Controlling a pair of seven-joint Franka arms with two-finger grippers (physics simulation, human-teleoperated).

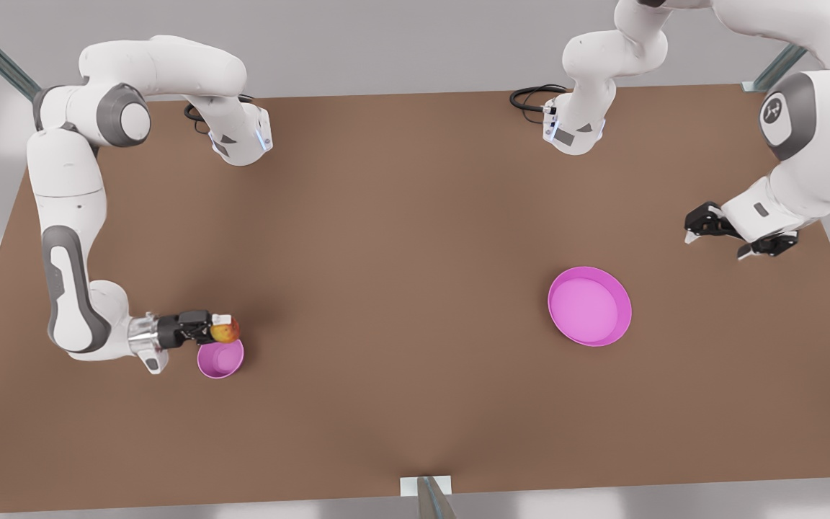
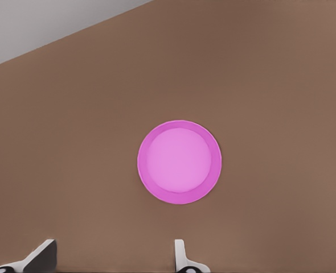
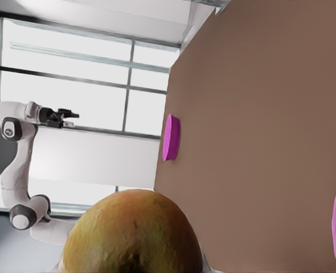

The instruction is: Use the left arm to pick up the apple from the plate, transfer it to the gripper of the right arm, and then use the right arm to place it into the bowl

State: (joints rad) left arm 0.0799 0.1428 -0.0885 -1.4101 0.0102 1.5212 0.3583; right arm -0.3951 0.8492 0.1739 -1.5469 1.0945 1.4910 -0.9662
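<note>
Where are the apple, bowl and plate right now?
apple [image 1: 225,331], front view, on its red-orange skin beside the right gripper's fingertips.
bowl [image 1: 207,369], front view, on its rim nearest the camera.
plate [image 2: 214,165], left wrist view, on its raised rim.

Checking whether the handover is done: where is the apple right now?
At the front view's left, the apple is gripped in the right hand, just above the bowl rim, far from the plate.

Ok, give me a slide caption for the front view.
Right gripper holds the apple just above the bowl; left gripper waits open beyond the empty plate.
</note>
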